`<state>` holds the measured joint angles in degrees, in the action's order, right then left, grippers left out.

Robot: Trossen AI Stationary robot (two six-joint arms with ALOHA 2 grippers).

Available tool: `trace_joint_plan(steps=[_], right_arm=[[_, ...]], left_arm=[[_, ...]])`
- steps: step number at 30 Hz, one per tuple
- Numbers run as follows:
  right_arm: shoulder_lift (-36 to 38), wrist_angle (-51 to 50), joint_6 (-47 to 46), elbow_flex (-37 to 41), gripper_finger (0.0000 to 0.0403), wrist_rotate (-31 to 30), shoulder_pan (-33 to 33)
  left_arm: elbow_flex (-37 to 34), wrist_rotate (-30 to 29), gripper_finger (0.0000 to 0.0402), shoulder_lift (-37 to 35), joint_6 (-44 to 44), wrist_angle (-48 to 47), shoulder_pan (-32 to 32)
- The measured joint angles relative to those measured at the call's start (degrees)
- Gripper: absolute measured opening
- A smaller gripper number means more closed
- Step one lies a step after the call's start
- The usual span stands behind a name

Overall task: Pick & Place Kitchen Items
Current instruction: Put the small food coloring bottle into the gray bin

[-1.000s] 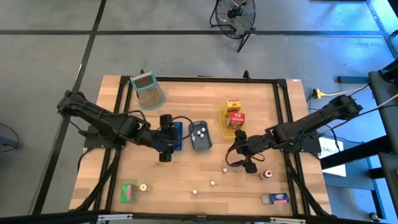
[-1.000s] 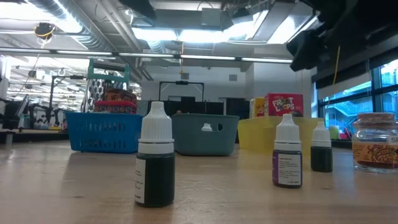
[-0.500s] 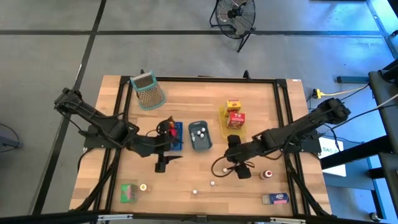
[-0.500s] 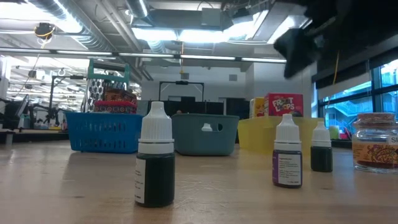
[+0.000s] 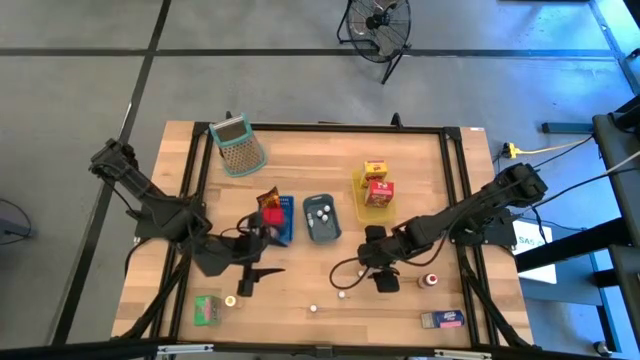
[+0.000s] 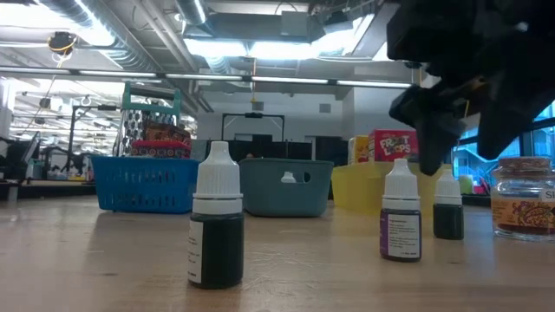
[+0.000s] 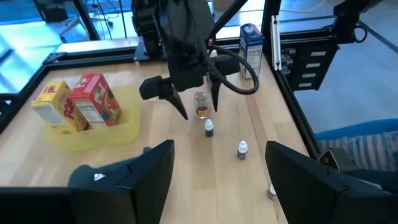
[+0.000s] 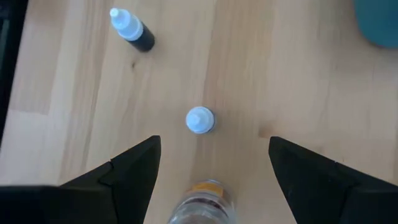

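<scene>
A small bottle (image 8: 199, 120) with a white cap and dark body stands on the table (image 5: 300, 170), near the front edge. The right gripper (image 5: 384, 284) hangs over it, wide open and empty. I think it must drop lower, then close. The left gripper (image 5: 246, 287) waits, open, empty too.

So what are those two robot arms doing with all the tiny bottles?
They're sorting kitchen things into trays. The right gripper hangs open above a small white-capped bottle on the table, with nothing held. The left gripper is open and empty too, near the blue tray. Cereal boxes already sit in the yellow tray.
</scene>
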<state>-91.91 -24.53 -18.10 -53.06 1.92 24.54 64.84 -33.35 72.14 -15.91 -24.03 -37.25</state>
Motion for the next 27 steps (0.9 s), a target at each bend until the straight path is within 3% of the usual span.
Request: trace_joint_plan(steps=[10,27], right_arm=[[0.0,2.8,-0.6,0.0,0.0302,-0.4,0.3],[0.0,2.5,-0.6,0.0,0.0302,-4.6,1.5]], left_arm=[[0.0,-3.7,0.0249,0.0,0.1,0.0,-2.4],[0.0,-4.7,0.0249,0.0,1.1,-0.1,-2.4]])
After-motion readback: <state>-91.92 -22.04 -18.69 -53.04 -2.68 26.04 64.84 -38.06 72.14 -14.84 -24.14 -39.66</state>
